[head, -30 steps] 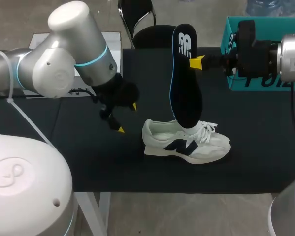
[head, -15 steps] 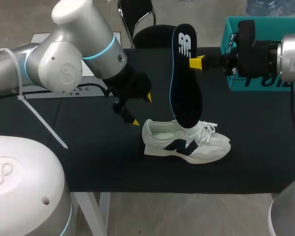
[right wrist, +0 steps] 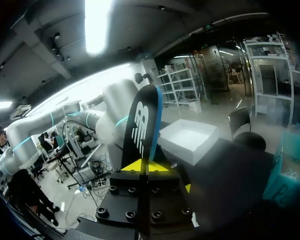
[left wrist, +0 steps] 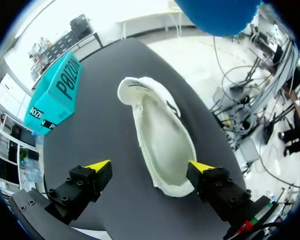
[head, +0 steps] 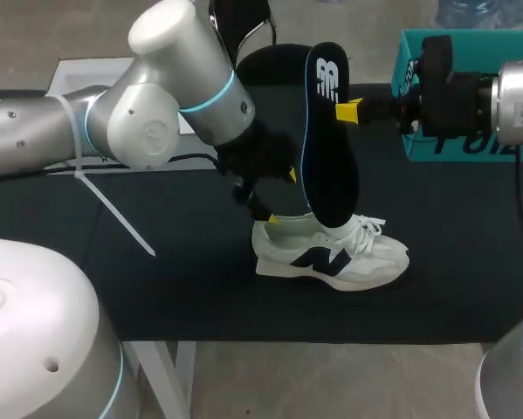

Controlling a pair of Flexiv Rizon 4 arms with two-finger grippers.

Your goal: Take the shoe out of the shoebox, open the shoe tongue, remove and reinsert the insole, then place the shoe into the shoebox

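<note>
Insole (head: 326,148), black with a blue edge and a white logo printed near its upper end, is standing upright in the middle of the head view. Its lower end is hanging in the air above the white shoe (head: 331,253), which is lying on its sole on the black table (head: 156,288) with a dark letter mark on its side. The right gripper (head: 348,111) is reaching in from the upper right and pinching the insole's edge between both yellow tips; the right wrist view shows that clamp (right wrist: 145,165) on the insole (right wrist: 142,125). The left gripper (head: 281,196) is hovering at the shoe's heel, fingers spread wide and holding nothing. In its wrist view the gripper (left wrist: 150,166) is straddling the shoe (left wrist: 160,135). The teal shoebox (head: 471,144), bearing dark lettering, is sitting at the upper right.
</note>
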